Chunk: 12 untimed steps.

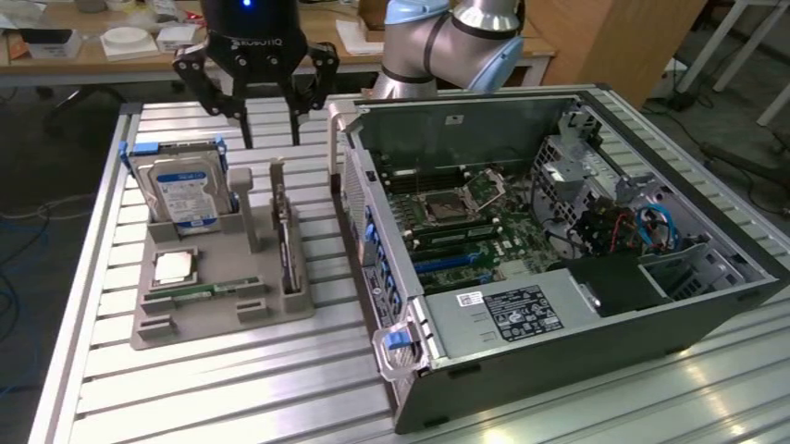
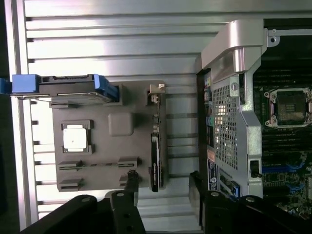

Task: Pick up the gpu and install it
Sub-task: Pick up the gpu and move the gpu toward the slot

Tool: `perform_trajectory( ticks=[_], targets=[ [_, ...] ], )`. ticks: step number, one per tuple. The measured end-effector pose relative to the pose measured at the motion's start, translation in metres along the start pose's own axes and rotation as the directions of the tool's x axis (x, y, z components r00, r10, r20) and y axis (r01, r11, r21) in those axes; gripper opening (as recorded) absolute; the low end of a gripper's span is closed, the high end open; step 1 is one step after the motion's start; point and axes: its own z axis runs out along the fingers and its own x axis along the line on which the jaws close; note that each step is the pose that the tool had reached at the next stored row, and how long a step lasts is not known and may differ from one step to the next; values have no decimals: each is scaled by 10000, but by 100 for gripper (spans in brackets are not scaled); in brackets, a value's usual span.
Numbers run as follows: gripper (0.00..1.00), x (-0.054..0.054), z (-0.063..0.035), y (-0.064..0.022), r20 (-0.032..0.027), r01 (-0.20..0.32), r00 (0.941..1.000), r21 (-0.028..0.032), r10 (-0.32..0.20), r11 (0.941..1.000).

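Exterior view: slatted metal table carrying a grey holder and, just beside it, an open computer case with its motherboard exposed. Gripper: raised above the gpu, fingers spread apart, nothing between them. Gpu: standing on its long edge in the slot along the holder's edge nearest the case, silver bracket at the far end, untouched. Hard drive: upright at the holder's far corner away from the case. Processor chip: flat in a recess near the holder's opposite edge. Wrist view: table, holder, case. Gpu: seated in its slot on the case side. Gripper: fingers wide, empty, the gpu's plain end seen between them. Hard drive and processor chip as listed.
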Motion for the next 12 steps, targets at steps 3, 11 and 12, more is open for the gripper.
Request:
perform_trajectory(
  ticks=[3, 11, 12],
  targets=[
    [59, 0, 7, 0, -8, 220, 9998, -2, -220, 9998],
    [59, 3, 56, -3, -37, 905, 9959, -27, -905, 9959],
    [59, 3, 68, -3, -37, 906, 9959, -33, -906, 9959]
  ],
)
